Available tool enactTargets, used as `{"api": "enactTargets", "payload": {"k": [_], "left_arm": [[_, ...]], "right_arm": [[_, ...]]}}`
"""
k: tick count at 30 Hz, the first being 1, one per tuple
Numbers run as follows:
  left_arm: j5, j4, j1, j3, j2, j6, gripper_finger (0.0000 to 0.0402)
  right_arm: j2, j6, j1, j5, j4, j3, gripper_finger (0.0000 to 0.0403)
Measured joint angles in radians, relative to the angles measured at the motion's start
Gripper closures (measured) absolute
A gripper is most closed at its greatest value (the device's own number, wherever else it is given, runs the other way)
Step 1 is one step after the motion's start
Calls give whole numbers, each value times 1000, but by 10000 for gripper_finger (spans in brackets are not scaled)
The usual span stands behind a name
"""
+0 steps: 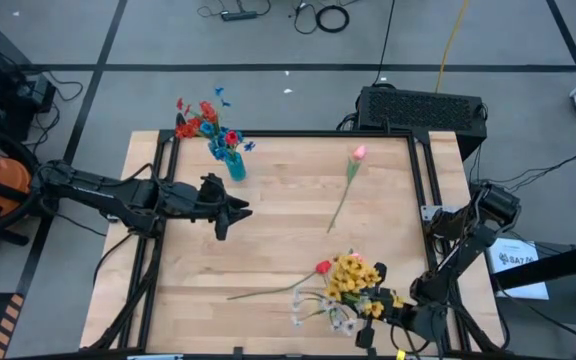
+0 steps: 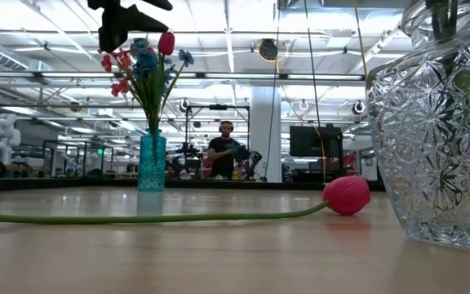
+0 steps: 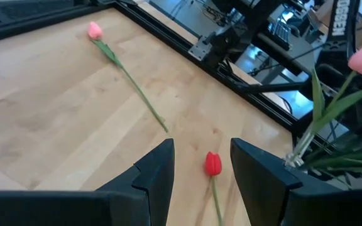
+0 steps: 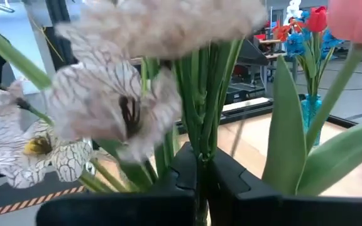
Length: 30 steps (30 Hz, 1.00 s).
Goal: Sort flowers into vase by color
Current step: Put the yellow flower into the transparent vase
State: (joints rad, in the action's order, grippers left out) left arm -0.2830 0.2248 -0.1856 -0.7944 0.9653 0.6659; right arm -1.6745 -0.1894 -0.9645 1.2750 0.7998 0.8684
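A teal vase [image 1: 235, 166] [image 2: 152, 162] stands near the table's far edge, holding red and blue flowers [image 1: 206, 120]. A pink tulip [image 1: 358, 153] [image 3: 94, 29] and a red tulip [image 1: 323, 267] [image 2: 347, 196] [image 3: 213, 164] lie flat on the wood. My left gripper [image 1: 233, 212] [image 3: 201, 169] hovers open above the table, and the red tulip's bud shows between its fingers farther off. A bunch of yellow, white and pink flowers [image 1: 353, 280] [image 4: 105, 107] stands in a clear cut-glass vase [image 2: 439, 122] at the near right. My right gripper [image 1: 388, 315] [image 4: 200, 182] is shut on that bunch's stems. My right gripper pinches several green stems [image 4: 200, 147] of the bunch together between its two fingers. It comes at them from the table's near right side. The white blossoms [image 4: 112, 100] and a pink tulip [image 4: 357, 19] rise above the fingers. What the stems' lower ends rest on is hidden.
Dark rails [image 1: 423, 180] run along the table's left and right sides. A black box [image 1: 423, 108] sits behind the far edge. Bare wood [image 1: 278, 240] lies between the teal vase and the lying tulips. A person [image 2: 223, 151] stands far off in the room.
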Motion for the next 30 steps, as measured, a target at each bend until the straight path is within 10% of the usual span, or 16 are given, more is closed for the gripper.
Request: {"api": "enactTargets", "payload": {"k": [30], "left_arm": [[97,5,0,0,0,-72,240]], "right_arm": [[-10,-377,42,-149,-446,0,395]]}}
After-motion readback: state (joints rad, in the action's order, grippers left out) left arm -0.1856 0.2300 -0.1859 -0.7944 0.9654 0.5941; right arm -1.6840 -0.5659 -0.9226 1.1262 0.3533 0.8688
